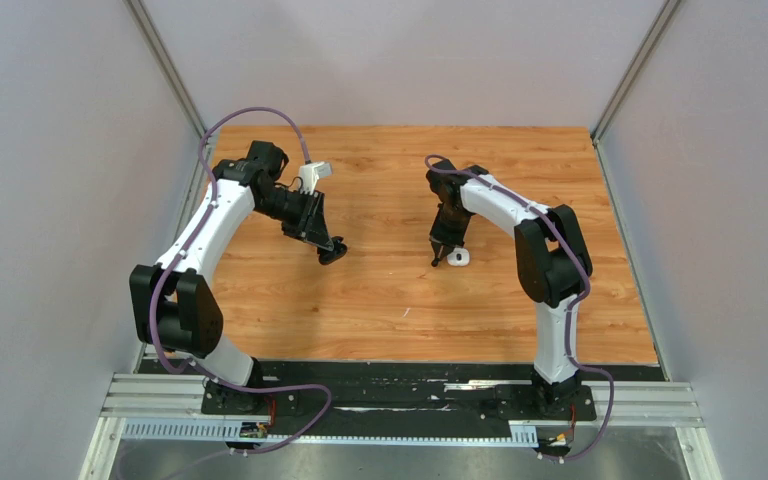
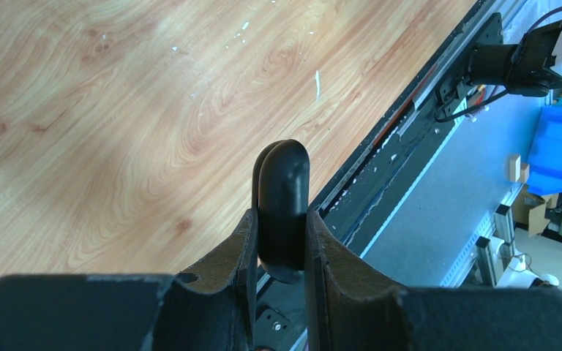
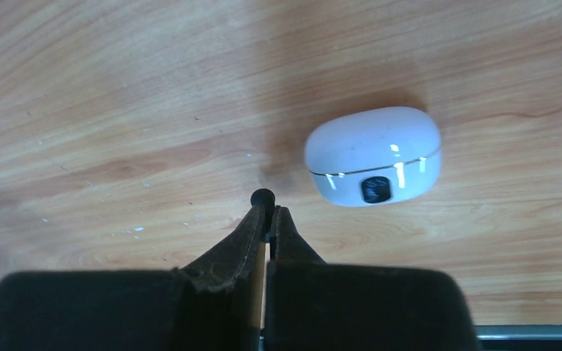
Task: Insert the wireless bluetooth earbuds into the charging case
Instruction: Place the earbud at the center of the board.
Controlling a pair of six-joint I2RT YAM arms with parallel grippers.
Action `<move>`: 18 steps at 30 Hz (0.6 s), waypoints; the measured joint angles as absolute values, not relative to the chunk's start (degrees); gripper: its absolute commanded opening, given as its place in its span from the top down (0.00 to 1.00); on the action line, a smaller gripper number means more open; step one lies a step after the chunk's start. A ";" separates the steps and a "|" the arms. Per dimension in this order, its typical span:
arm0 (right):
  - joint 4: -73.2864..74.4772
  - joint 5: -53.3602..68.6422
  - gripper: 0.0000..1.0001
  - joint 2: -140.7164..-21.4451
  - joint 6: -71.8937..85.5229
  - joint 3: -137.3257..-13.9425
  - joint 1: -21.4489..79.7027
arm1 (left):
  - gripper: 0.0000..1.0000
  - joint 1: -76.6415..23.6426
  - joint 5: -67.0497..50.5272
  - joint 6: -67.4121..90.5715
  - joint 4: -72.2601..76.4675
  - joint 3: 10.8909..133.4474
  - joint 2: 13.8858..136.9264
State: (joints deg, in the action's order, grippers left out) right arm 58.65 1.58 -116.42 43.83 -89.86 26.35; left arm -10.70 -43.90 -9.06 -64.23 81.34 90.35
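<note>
Two cases in play, one per arm. The black case point(image 2: 282, 208) sits clamped in the left gripper point(image 2: 282, 219). It is edge-on to the wrist cam, w/ its long axis running straight out along the fingers point(image 2: 227, 256) and the rounded end pointing away from the wrist. A seam line shows down its left edge and the lid looks open. L jaws are closed onto its flat sides, parted only by the case's thickness, w/ approx half the case sticking out past the tips. In the top view this gripper angles down toward mid table point(image 1: 390, 320), and the case appears clear of the wood.

The white case point(image 3: 373, 156) lies on the wood, lid closed. Its long axis runs across the R wrist view, right end tipped slightly up. The seam and a dark oval patch face the cam.

The right gripper point(image 3: 267, 212) has its jaws all but together, only a sliver of gap btwn them. A tiny black rounded knob is pinched at the very tips. It looks like a black earbud point(image 3: 263, 197), but most of it is hidden, so its axis can't be told. The tips are just beside the white case, on its left in the wrist view, not touching it.
</note>
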 measured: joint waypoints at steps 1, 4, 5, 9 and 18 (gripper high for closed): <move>58.96 1.61 0.91 -117.12 45.04 -90.61 26.70 | 1.00 -10.57 -43.83 -9.04 -64.31 81.12 90.15; 59.09 2.28 0.75 -119.20 47.55 -92.71 27.94 | 1.00 -10.20 -43.77 -9.06 -64.47 80.40 89.52; 59.02 2.81 0.72 -119.94 48.23 -93.36 28.25 | 1.00 -10.04 -43.77 -9.06 -64.58 80.14 89.32; 58.81 4.47 0.64 -121.86 49.76 -94.98 29.02 | 1.00 -9.80 -43.48 -9.08 -64.71 79.15 88.64; 56.47 11.25 0.51 -121.32 41.08 -97.27 26.22 | 1.00 -9.28 -41.78 -9.65 -65.21 78.48 86.52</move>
